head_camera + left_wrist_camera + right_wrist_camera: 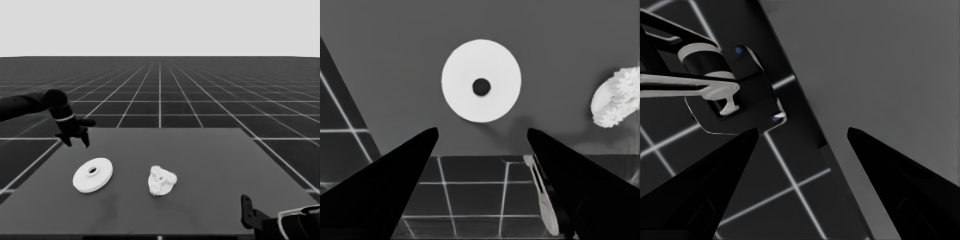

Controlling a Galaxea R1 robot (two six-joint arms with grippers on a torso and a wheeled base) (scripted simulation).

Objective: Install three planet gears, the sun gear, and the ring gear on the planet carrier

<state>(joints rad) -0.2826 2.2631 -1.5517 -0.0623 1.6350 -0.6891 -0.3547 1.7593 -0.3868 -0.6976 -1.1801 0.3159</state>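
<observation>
the dark flat desk (210, 185) fills the lower half of the head view, with the floor's grid behind it. on its left half lies the larger round part (93, 175), a wide flat white disc with a raised rim and a small central hole; the left wrist view shows it face-on (481, 81), alone on bare desk. just right of the desk's middle sits a lumpy white cluster (161, 180): the smaller round part with toothed white gears resting on it, their jagged edges showing around a small dark hole. how many gears sit there cannot be told. the cluster is well apart from the larger round part, and the left wrist view catches only its toothed edge (616, 98).

the left pincer (76, 142) hangs over the desk's far left corner, its two black fingers spread apart and holding nothing. the larger round part lies nearer the camera than it, not touching.

the right pincer (802, 131) is parked at the desk's near right corner, fingers released and apart, over the desk's edge and the floor grid, with dark machinery (725, 95) with pale bands and small blue lights beside it.
</observation>
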